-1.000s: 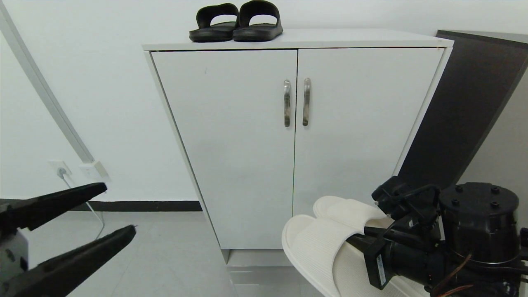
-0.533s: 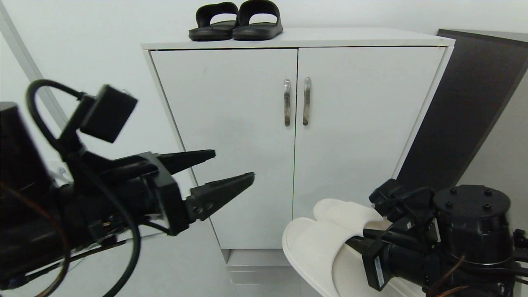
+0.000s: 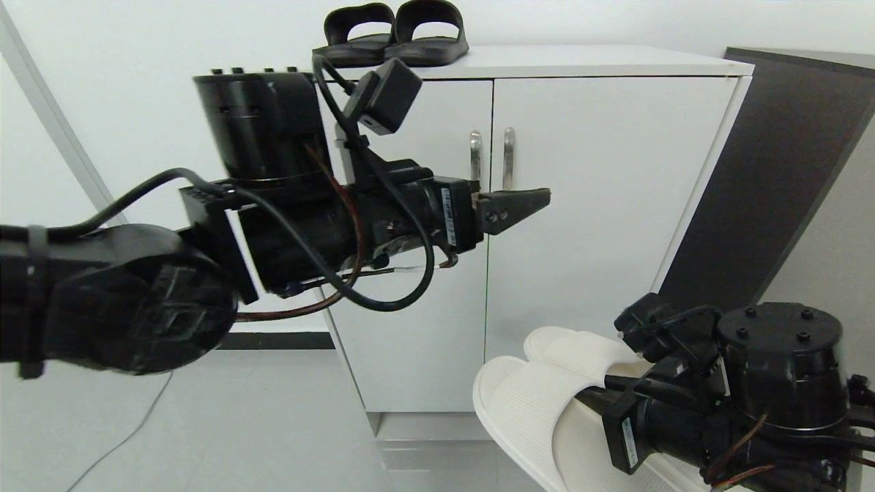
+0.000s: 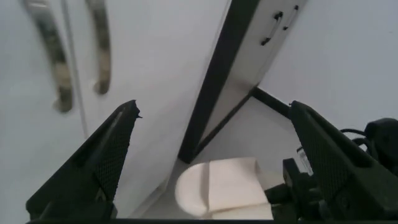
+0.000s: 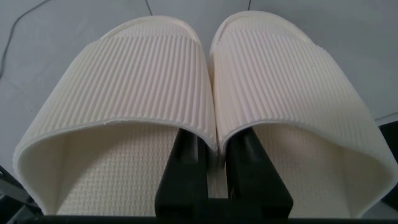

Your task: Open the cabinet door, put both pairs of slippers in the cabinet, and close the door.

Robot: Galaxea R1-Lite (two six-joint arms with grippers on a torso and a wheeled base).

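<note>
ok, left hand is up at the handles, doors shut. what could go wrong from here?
1. The two handles sit close together; the open left hand could hook both, or slip off one.
2. The white slippers, in the right hand, hang low before the right door; if that door swings out, it may strike them.
3. That hand pinches only the slippers' inner edges, so one might drop.

Slide slippers sit on the cabinet top, upper centre. The left gripper hangs mid-frame, before the door handles. House slippers are lower right, before the cabinet's foot, on the right gripper.
</note>
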